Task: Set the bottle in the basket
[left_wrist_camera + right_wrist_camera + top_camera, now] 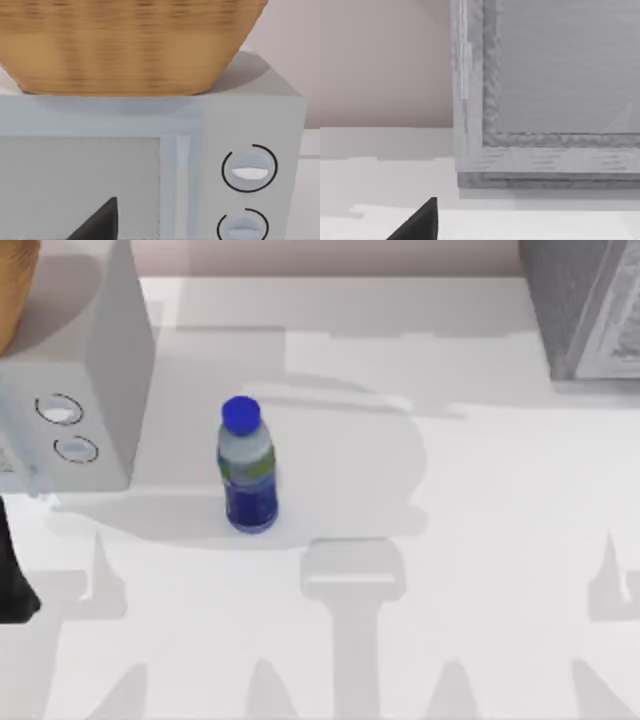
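The bottle [246, 466] stands upright on the white table, left of the middle; it is clear plastic with a round blue cap and a green-and-dark-blue label. The woven tan basket [12, 290] sits on top of a grey microwave [95, 360] at the far left. From the left wrist view the basket [130, 45] is close ahead, above the microwave door. A dark part of my left gripper [100, 225] shows low in that view, and the left arm [12, 580] is at the table's left edge, well away from the bottle. A dark part of my right gripper [420, 222] faces a grey box.
The microwave's two round knobs [60, 410] face the table's front. A tall grey box [590, 310] stands at the back right corner, close in front of the right wrist camera [560, 100]. Open white tabletop [480, 540] lies right of and in front of the bottle.
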